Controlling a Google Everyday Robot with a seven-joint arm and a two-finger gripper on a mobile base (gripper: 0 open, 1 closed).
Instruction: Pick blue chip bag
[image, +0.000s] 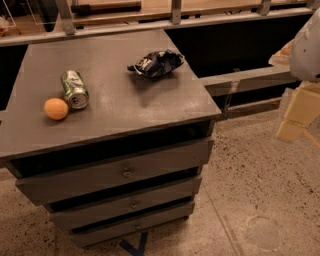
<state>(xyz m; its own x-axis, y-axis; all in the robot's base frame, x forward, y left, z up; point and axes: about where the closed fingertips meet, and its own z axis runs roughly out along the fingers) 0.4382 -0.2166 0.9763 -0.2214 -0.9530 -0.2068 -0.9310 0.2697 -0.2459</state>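
Observation:
The blue chip bag is a crumpled, glossy dark foil bag with white markings. It lies on the grey cabinet top, near its back right corner. My gripper is at the far right of the view, off the cabinet's right side and higher than its top, well apart from the bag. It holds nothing that I can see. The white arm casing shows above it.
A green soda can lies on its side at the left of the cabinet top, with an orange ball just in front of it. The cabinet has three drawers. A grey rail runs behind on the right. Speckled floor lies below.

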